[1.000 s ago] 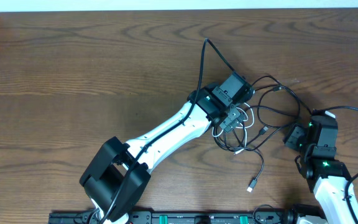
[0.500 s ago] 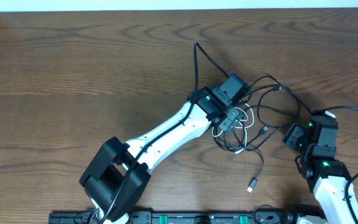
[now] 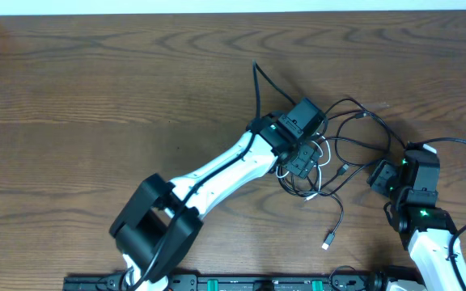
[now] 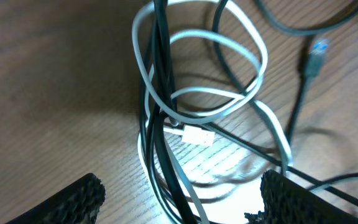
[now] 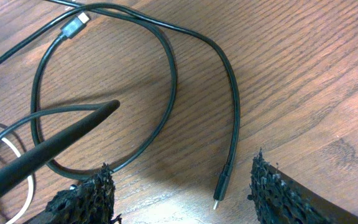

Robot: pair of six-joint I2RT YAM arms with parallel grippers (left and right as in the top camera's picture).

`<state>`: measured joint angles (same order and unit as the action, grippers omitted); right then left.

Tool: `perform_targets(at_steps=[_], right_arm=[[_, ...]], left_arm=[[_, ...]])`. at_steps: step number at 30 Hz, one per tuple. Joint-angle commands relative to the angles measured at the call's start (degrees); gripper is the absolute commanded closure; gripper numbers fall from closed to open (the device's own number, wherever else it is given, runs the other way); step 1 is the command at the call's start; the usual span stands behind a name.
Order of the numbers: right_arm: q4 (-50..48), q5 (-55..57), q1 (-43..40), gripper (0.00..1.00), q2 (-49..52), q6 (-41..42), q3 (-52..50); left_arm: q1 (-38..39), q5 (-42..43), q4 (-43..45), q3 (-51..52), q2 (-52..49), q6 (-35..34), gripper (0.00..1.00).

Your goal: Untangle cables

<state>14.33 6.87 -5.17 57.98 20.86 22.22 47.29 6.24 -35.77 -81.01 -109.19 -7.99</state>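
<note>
The cables [image 3: 338, 153] lie tangled right of the table's middle: several thin black cords and a short white one [image 3: 323, 149]. One black cord ends in a plug [image 3: 328, 239] nearer the front. My left gripper [image 3: 301, 159] is open, low over the tangle. In the left wrist view, white loops [image 4: 253, 68] and black cords [image 4: 160, 74] run between its open fingers [image 4: 182, 205]. My right gripper [image 3: 376, 175] is open at the tangle's right side. Its wrist view shows a black loop [image 5: 169, 68] and a small plug end [image 5: 222, 185] between its fingers [image 5: 185, 199].
The wooden table [image 3: 95, 97] stretches left and back to a white edge [image 3: 217, 6]. A thick black arm wire [image 3: 257, 81] rises behind the left wrist. Another arm wire [image 3: 459, 144] curves by the right arm. A black rail [image 3: 257, 283] runs along the front.
The left gripper has shifted slightly down and forward onto the tangle, and the arm wire behind it swung left. The right arm and cables have not visibly moved.
</note>
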Motion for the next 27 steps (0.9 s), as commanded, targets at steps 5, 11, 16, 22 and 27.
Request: perform_targets(at_steps=[5,11,16,22,27], right_arm=[[0.02,0.04,-0.13,0.32,-0.22,0.35,0.22],[0.02,0.04,-0.13,0.32,-0.22,0.35,0.22],[0.07,0.07,-0.13,0.32,-0.22,0.33,0.22],[0.15,0.07,-0.13,0.27,-0.22,0.33,0.22],[0.37,0.02,-0.13,0.06,-0.22,0.33,0.22]], left_arm=[[-0.24,0.83,-0.20,0.17,-5.14,-0.90,0.41],[-0.24,0.79,-0.17,0.17,-5.27,-0.81,0.92],[-0.24,-5.62,-0.39,0.15,-4.20,-0.17,0.92],[-0.33,-21.05,-0.33,0.15,2.47,1.92,0.93],[-1.86,-28.06,0.46,0.15,7.96,2.05,0.93]])
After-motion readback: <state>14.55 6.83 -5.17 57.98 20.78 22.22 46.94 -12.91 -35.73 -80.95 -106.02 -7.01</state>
